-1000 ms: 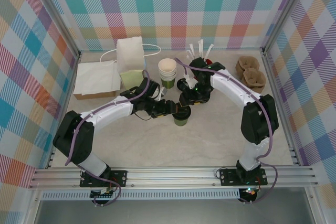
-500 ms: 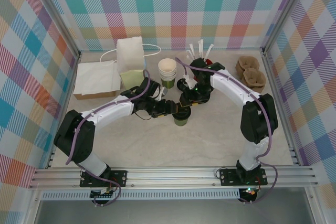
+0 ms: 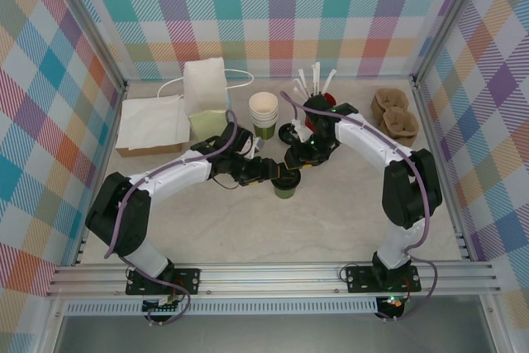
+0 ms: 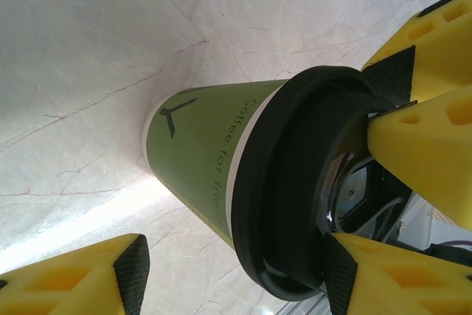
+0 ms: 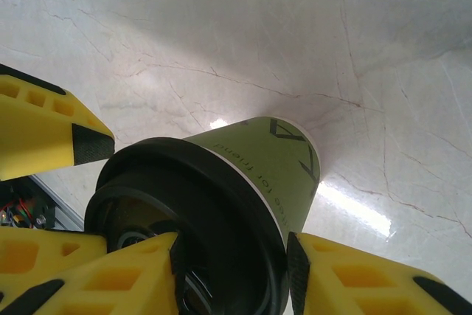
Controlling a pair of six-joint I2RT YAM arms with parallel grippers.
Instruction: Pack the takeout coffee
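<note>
The takeout coffee (image 3: 286,187) is a pale green paper cup (image 4: 199,145) with a black lid (image 4: 295,182), standing upright on the marble table mid-scene. My left gripper (image 3: 275,173) reaches it from the left. Its jaws (image 4: 232,278) are open and straddle the lid's lower edge; one pad (image 4: 134,271) is well clear of the cup wall. My right gripper (image 3: 296,163) comes from behind. Its pads (image 5: 295,271) pinch the lid's rim (image 5: 192,204), one inside the top recess, one outside. The right gripper's yellow fingers (image 4: 428,138) show beside the lid.
Behind the cup stand stacked paper cups (image 3: 264,113), spare black lids (image 3: 289,131) and a red cup of white sticks (image 3: 318,93). Brown pulp trays (image 3: 393,115) lie back right. A white paper bag (image 3: 205,88) and flat bags (image 3: 153,124) sit back left.
The right gripper's jaws have narrowed onto the lid's rim, and its arm has shifted slightly. The left gripper and the cup have stayed in place.
</note>
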